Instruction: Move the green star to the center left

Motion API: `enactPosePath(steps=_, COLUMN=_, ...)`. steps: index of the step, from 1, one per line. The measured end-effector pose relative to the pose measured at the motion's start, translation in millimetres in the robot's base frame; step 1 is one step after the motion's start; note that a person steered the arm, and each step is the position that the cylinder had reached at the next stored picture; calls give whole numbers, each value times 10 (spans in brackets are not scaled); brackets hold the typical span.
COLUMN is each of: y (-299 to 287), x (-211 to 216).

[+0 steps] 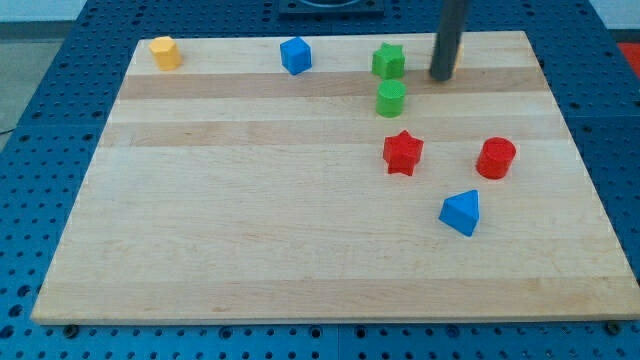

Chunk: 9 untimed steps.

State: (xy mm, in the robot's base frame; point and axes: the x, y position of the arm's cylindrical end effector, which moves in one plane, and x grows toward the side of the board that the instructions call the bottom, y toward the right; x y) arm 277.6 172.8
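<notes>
Bright, even overhead light. Soft short shadows under blocks. Mild sheen on wooden table [250, 230]. Focus sharp across view; dark rod [449, 35] slightly blurred. No noticeable edge distortion.

Green star [389, 61] flat near board's top edge, right of centre.

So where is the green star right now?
The green star sits near the view's top edge, right of the middle, just above the green cylinder, with my tip close on its right.
</notes>
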Motion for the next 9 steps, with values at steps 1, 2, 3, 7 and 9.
enactPosePath(steps=1, y=281, x=-150)
enactPosePath(steps=2, y=154, x=45)
enactPosePath(steps=3, y=-274, x=163)
enactPosePath(steps=7, y=-334, x=383)
enactPosePath(steps=9, y=-334, x=336)
